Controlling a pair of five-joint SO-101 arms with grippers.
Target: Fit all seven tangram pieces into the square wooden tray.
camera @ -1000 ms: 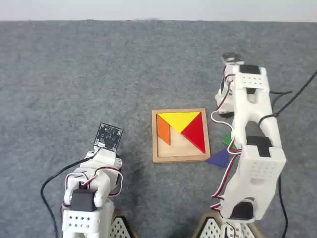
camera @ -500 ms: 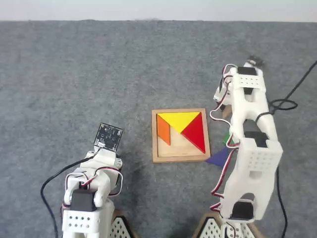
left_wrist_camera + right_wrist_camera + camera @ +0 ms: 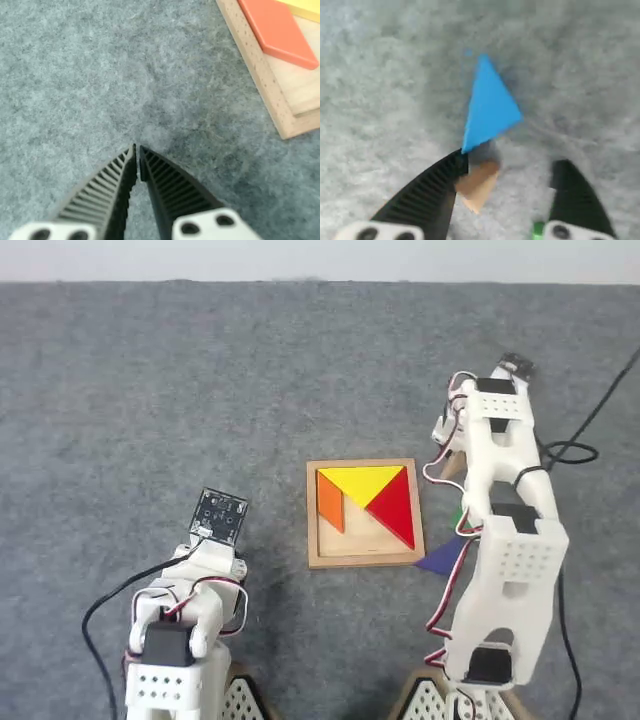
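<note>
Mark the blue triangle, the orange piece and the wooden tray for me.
blue triangle (image 3: 490, 107): right wrist view, middle of its face.
orange piece (image 3: 330, 502): high view, middle of its top.
wooden tray (image 3: 365, 561): high view, bare rim, near side.

The white right arm (image 3: 510, 560) has shifted slightly to the left over the grey-carpeted worktop (image 3: 150, 390), its wrist camera (image 3: 516, 365) crossing from the arm's left side to its right, and it now covers more of the small green wooden piece (image 3: 458, 516) beside the square wooden tray (image 3: 362, 562)
</note>
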